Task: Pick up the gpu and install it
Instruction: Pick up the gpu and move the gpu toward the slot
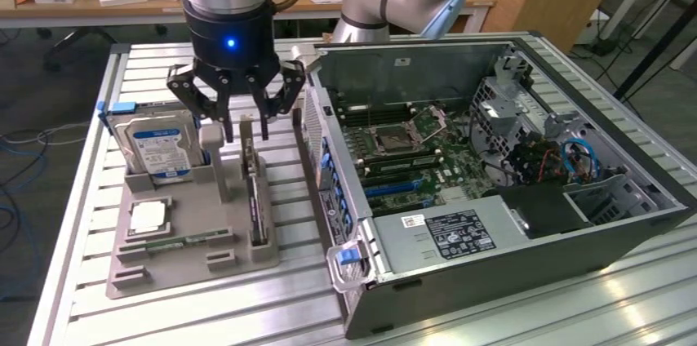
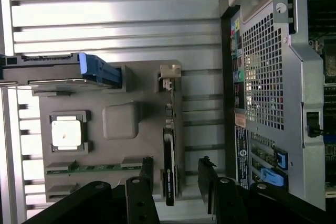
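The gpu (image 1: 254,199) is a thin dark card standing on edge in a slot of the grey holder tray (image 1: 185,203). In the wrist view the gpu (image 2: 169,174) appears edge-on, its metal bracket toward the far end of the tray (image 2: 121,121). My gripper (image 1: 247,130) hangs over the card's middle, open. The fingers (image 2: 147,177) stand one on each side of the card with a gap on both sides, so my gripper (image 2: 177,182) holds nothing.
On the same tray stand a hard drive (image 1: 163,146) with a blue-white label, a square processor (image 1: 147,217) and a green memory stick (image 1: 179,241). The open computer case (image 1: 360,260) lies at the exterior view's right, its motherboard (image 1: 425,158) exposed. All rests on a slatted metal table (image 1: 218,313).
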`<state>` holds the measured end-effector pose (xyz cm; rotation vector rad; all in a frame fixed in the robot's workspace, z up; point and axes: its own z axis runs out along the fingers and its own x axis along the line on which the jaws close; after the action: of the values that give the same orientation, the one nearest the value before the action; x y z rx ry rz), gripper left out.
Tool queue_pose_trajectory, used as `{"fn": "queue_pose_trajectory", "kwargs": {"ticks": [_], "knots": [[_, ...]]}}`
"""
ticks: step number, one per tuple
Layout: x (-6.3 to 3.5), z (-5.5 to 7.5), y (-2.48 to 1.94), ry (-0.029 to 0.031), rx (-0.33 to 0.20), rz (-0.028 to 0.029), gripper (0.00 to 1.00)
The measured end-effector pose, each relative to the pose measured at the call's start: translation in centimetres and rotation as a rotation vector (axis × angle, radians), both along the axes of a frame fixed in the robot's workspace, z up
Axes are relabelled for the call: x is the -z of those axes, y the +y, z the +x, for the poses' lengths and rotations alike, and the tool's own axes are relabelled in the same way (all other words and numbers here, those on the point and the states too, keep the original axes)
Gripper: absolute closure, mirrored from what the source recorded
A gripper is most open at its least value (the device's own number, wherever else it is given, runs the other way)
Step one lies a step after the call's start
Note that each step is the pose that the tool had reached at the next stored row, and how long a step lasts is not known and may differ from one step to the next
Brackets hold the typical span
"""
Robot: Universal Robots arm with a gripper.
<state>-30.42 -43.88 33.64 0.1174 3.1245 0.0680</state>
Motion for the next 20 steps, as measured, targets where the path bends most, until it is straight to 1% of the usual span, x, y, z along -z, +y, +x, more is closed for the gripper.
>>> {"fn": "queue_pose_trajectory", "kwargs": {"ticks": [20], "knots": [[2.86, 0.0, -0.16, 0.0000, 0.000, -0.0001, 0.53]]}}
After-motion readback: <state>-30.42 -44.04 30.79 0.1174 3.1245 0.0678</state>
